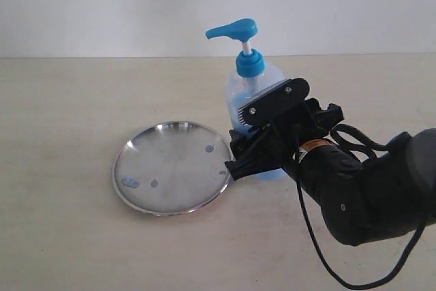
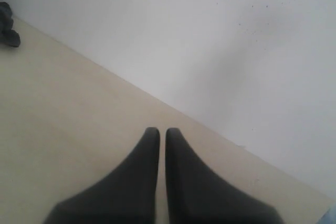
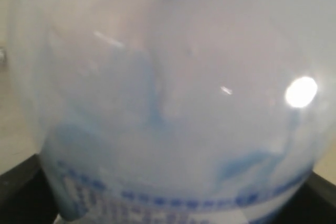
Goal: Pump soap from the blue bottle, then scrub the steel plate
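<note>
The blue bottle stands upright at mid-table, its bright blue pump head pointing left. My right gripper reaches in from the right, one finger on each side of the bottle's body, shut on it. In the right wrist view the clear bottle fills the frame, light blue soap showing inside, with my right gripper at the two lower corners. The steel plate lies just left of the bottle, with small blue soap drops on it. My left gripper is shut and holds nothing.
The table is pale beige and ends at a white wall at the back. A black cable hangs from my right arm. In the left wrist view a small dark object sits at the table's edge by the wall.
</note>
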`<state>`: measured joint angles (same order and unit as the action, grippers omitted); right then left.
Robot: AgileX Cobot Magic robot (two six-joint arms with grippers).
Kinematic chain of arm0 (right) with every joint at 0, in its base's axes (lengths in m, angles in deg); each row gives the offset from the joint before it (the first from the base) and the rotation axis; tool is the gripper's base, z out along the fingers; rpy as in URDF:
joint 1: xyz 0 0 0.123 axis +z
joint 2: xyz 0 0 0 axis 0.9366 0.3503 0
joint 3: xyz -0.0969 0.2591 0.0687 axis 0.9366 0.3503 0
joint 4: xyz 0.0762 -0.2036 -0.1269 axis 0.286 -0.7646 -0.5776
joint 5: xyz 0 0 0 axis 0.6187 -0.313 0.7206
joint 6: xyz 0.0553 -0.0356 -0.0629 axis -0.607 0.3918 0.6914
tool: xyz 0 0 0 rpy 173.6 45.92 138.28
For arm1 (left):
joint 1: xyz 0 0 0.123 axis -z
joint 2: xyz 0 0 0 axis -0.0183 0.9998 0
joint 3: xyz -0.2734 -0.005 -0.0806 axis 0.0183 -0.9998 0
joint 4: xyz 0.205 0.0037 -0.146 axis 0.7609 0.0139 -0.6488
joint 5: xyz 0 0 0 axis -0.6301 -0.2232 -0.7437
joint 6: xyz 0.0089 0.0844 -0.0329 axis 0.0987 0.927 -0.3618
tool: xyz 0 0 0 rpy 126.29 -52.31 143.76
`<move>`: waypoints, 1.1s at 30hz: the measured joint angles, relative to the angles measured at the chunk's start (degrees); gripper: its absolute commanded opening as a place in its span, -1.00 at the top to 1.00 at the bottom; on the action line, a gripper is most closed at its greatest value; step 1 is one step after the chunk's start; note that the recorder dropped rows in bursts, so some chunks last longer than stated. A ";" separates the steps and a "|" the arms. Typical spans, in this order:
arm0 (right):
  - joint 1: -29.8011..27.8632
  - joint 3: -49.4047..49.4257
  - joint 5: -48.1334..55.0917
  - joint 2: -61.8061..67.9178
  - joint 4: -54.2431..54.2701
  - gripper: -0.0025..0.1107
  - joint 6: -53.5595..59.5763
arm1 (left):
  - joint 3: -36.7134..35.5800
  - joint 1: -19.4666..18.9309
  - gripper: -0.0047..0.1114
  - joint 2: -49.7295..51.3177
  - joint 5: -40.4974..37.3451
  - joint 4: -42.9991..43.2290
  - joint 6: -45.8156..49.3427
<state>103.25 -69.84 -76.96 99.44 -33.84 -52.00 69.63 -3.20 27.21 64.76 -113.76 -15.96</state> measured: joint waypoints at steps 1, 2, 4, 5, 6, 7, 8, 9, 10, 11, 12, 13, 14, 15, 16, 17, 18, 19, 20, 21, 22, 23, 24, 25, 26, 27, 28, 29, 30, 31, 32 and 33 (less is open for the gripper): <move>0.00 0.00 0.00 0.00 0.00 0.96 0.00 | 0.00 0.00 0.85 0.18 0.00 0.00 0.00; 0.00 0.00 -0.17 0.25 0.00 0.96 0.00 | 0.00 0.00 0.85 0.48 0.00 0.00 0.00; 0.00 -0.13 -1.47 1.42 0.00 0.96 0.00 | 0.00 0.00 0.85 1.16 0.09 0.00 0.00; 0.00 -0.13 -2.44 2.08 0.11 0.96 -0.38 | 0.00 0.00 0.85 1.59 0.25 0.00 0.00; 0.00 -0.26 -3.62 2.81 0.09 0.96 -0.75 | 0.00 0.00 0.85 1.99 0.42 0.00 0.00; 0.00 -0.26 -4.89 3.46 0.09 0.96 -1.44 | 0.00 0.00 0.85 2.56 0.53 0.00 0.00; 0.00 -0.35 -5.88 4.02 0.09 0.96 -2.40 | 0.00 0.00 0.85 3.21 0.53 0.00 0.00; 0.00 -0.35 -6.82 4.50 0.09 0.96 -3.40 | 0.11 0.00 0.85 3.79 0.66 0.00 0.00; 0.00 -0.35 -7.67 4.93 0.09 0.96 -4.36 | 0.47 0.00 0.85 4.63 0.66 0.00 0.00; 0.00 -0.35 -8.26 5.16 0.09 0.96 -5.16 | 1.05 0.00 0.85 5.52 0.92 0.00 0.32; 0.00 -0.35 -8.49 5.37 0.09 0.96 -5.72 | 1.64 0.00 0.85 6.29 1.07 0.00 0.76; 0.00 -0.35 -8.65 5.41 0.09 0.96 -6.12 | 2.49 0.00 0.85 7.32 1.17 0.00 1.85; 0.00 -0.35 -8.94 5.55 0.21 0.96 -6.32 | 3.43 0.00 0.85 8.38 1.30 0.00 3.08; 0.00 -0.35 -9.08 5.68 0.21 0.96 -6.54 | 4.21 0.00 0.85 9.56 1.55 0.00 3.98; 0.00 -0.35 -9.18 5.68 0.21 0.96 -6.67 | 5.18 0.00 0.85 10.84 1.72 0.00 4.68; 0.00 -0.35 -9.18 5.68 0.21 0.96 -6.67 | 6.08 0.00 0.85 12.24 1.98 0.00 5.17; 0.00 -0.35 -9.18 5.68 0.21 0.96 -6.67 | 6.78 0.00 0.85 13.45 1.98 0.00 5.52; 0.00 -0.35 -9.18 5.68 0.21 0.96 -6.26 | 7.61 0.00 0.85 15.08 1.98 0.00 5.70; 0.00 -0.35 -9.18 5.68 -0.13 0.96 -5.71 | 8.44 0.00 0.85 16.83 1.98 0.00 6.09; 0.00 -0.35 -9.18 5.68 -0.53 0.96 -5.16 | 9.30 0.16 0.85 18.66 1.98 0.00 6.75; 0.00 -0.35 -9.18 5.68 -0.82 0.96 -4.74 | 10.24 0.47 0.85 20.56 1.98 0.00 7.63; 0.00 -0.35 -9.18 5.68 -1.23 0.96 -4.07 | 11.27 0.89 0.85 22.10 1.98 0.00 8.42; 0.00 -0.35 -9.05 5.68 -1.67 0.96 -3.49 | 12.43 1.58 0.85 24.03 1.98 0.00 9.53; 0.00 -0.47 -8.93 5.68 -1.97 0.96 -2.97 | 13.74 2.44 0.85 26.01 1.98 0.00 10.72; 0.00 -0.47 -8.93 5.68 -2.34 0.96 -2.66 | 14.88 3.24 0.85 27.99 1.98 0.00 11.78; 0.00 -0.47 -8.85 5.68 -2.60 0.96 -2.37 | 16.43 4.38 0.85 29.98 1.98 0.00 13.27; 0.00 -0.58 -8.79 5.68 -2.71 0.96 -2.23 | 18.07 5.61 0.85 32.01 1.98 0.00 14.96; 0.00 -0.58 -8.70 5.68 -2.71 0.96 -2.23 | 19.46 6.91 0.85 33.63 1.98 0.00 16.72; 0.00 -0.58 -8.66 5.68 -2.75 0.96 -2.23 | 21.28 8.24 0.85 35.73 1.98 0.00 18.54; 0.00 -0.58 -8.66 5.68 -2.86 0.96 -2.23 | 23.20 9.55 0.85 37.91 1.98 0.00 20.38; 0.00 -0.58 -8.56 5.68 -2.89 0.96 -2.23 | 25.25 10.58 0.85 39.71 1.98 0.00 21.92; 0.00 -0.67 -8.56 5.68 -2.89 0.96 -2.23 | 27.43 11.85 0.85 42.10 1.98 0.00 23.87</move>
<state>103.25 -70.51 -85.52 105.12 -36.74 -54.23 97.06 8.66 69.31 66.74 -113.76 7.91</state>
